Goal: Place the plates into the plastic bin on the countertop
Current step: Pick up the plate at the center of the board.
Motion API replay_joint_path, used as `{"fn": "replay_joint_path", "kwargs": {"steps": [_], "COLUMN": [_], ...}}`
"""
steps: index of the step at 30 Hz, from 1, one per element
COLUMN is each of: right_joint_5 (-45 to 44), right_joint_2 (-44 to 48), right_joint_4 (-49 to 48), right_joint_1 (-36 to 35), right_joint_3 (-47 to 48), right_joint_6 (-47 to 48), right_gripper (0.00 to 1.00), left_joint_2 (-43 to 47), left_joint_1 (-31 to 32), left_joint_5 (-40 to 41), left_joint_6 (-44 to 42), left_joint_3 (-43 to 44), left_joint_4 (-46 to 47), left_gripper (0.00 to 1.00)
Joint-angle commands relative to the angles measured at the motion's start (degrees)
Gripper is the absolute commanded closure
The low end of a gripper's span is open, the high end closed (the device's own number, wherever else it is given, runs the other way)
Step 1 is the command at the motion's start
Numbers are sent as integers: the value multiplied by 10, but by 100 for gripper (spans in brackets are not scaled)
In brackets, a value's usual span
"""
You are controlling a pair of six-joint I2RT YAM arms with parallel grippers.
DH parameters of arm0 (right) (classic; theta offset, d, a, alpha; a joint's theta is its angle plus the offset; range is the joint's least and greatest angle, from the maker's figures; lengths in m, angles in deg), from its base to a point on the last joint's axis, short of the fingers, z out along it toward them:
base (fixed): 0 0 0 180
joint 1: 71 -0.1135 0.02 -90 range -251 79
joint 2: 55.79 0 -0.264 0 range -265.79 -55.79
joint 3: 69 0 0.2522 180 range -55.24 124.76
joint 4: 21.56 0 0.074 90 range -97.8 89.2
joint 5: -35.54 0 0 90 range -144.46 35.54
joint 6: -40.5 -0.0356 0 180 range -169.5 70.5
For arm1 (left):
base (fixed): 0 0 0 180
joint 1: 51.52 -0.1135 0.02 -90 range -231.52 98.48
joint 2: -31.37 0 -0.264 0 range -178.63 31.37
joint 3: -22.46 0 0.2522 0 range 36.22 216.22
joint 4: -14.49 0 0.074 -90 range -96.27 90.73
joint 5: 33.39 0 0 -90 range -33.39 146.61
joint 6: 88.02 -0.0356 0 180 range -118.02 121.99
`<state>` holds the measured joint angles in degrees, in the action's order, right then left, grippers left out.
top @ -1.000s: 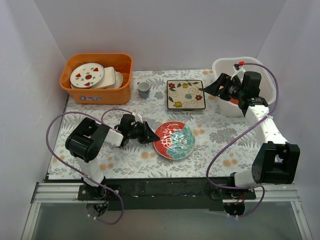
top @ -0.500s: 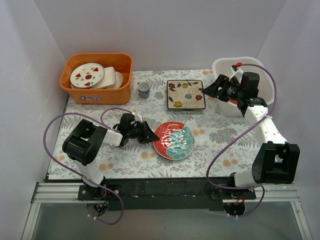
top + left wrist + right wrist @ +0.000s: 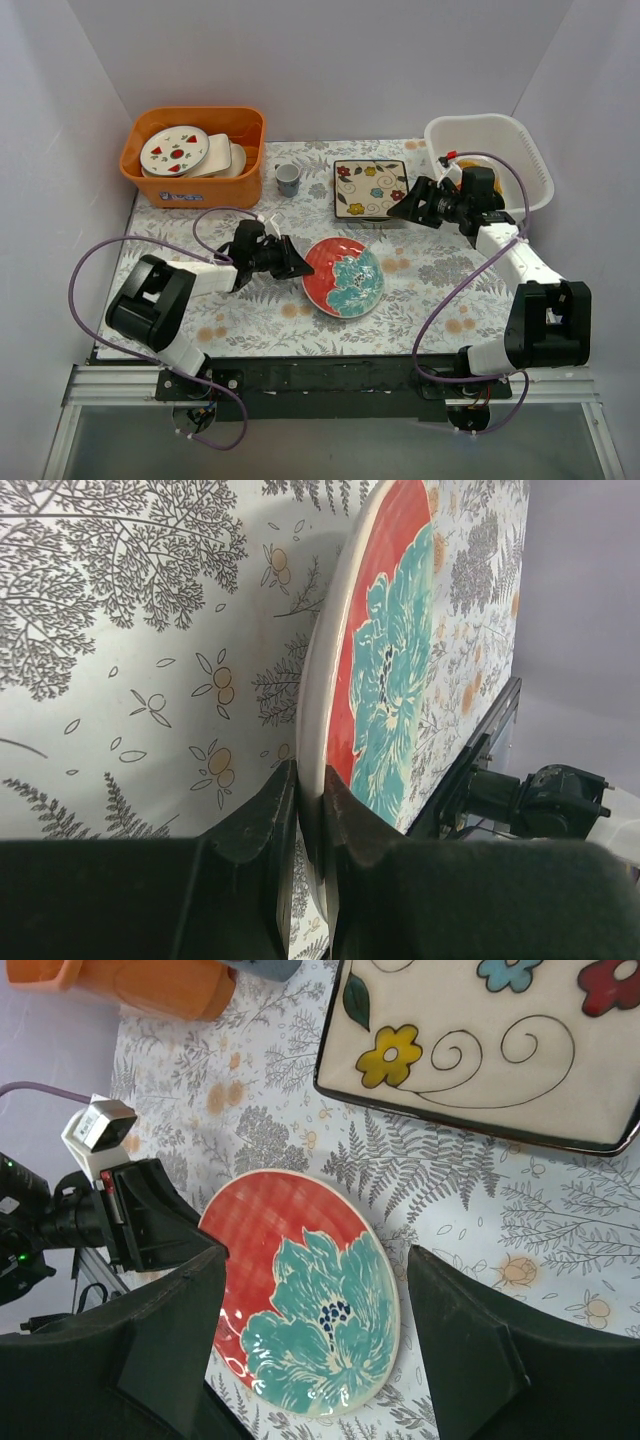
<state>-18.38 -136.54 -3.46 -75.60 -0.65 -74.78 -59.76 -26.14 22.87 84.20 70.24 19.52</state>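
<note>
Plates, 2 in view, lie outside the plastic bin [image 3: 490, 125] at the desk's [image 3: 440, 270] far right corner; the left gripper [image 3: 300, 267] pinches the red-and-teal plate [image 3: 343, 277] at the left edge; the right gripper [image 3: 403, 204] hovers wide beside the untouched cream floral plate [image 3: 371, 188].

The label [image 3: 180, 197] on the orange bin [image 3: 195, 180] seems unreadable.

Open countertop [image 3: 410, 265] right of red-and-teal plate [image 3: 343, 277]; right arm [image 3: 505, 245] before plastic bin [image 3: 500, 128]
</note>
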Motion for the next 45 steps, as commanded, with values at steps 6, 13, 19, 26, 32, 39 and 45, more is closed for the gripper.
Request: {"fn": "replay_joint_path", "kwargs": {"steps": [6,13,19,26,32,39,45], "right_joint_5": [30,28,25,22,21,23,34], "right_joint_2": [3,2,-9,-24,-33,-46,-57], "right_joint_4": [-37,-38,-54,-58,-61,-69,-89], "right_joint_1": [-21,-48,-67,-83,-91,-103,-114], "right_joint_3": [-26,-47,-49,-50,-51,-51,-57], "right_joint_6": [9,8,6,5,5,1,-10], "right_gripper": [20,19,19,19,19,20,22], "left_joint_2": [104,152,184,205,219,225,234], "left_joint_1": [-22,-32,-39,-40,-40,-41,-41], "left_joint_5": [-21,-25,-24,-29,-31,-36,-42], "left_joint_6": [17,26,28,37,41,52,62], "left_joint_3": [32,33,38,44,47,49,47], "left_joint_4": [17,10,-2,-1,-3,8,21], "left_gripper": [100,100,100,100,100,100,100]}}
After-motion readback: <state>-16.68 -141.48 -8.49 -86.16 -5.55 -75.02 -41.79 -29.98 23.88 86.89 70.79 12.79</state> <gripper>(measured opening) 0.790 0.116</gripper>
